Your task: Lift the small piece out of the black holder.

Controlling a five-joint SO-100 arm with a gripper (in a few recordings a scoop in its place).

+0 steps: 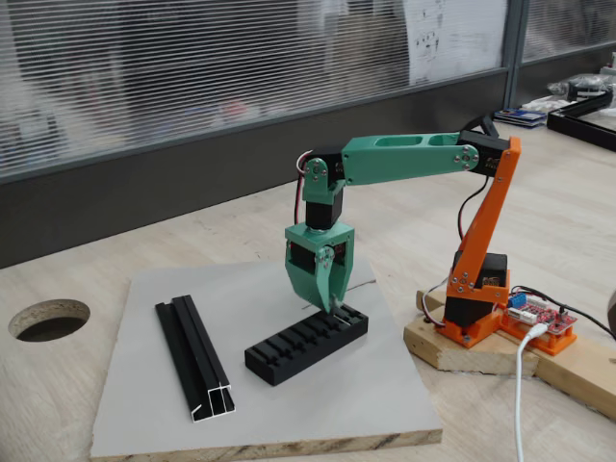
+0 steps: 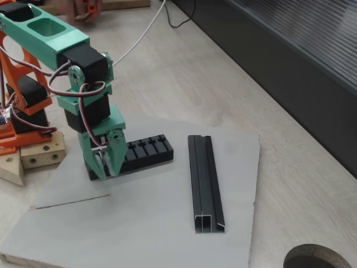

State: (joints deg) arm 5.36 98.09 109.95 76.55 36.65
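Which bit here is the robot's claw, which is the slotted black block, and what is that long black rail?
gripper [image 1: 336,306]: a fixed view, between the green fingertips.
black holder [image 1: 294,348]: a fixed view, its slotted top.
black channel rail [image 2: 203,184]: a fixed view, midway along its length.

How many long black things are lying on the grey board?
2: the short slotted black block under the green fingers, and the longer black channel rail lying apart beside it.

A long black channel rail [image 1: 195,357] [image 2: 206,182] with silver ends lies on the grey board [image 1: 318,414] [image 2: 145,229], near the board's edge beside a round table hole [image 1: 49,319]
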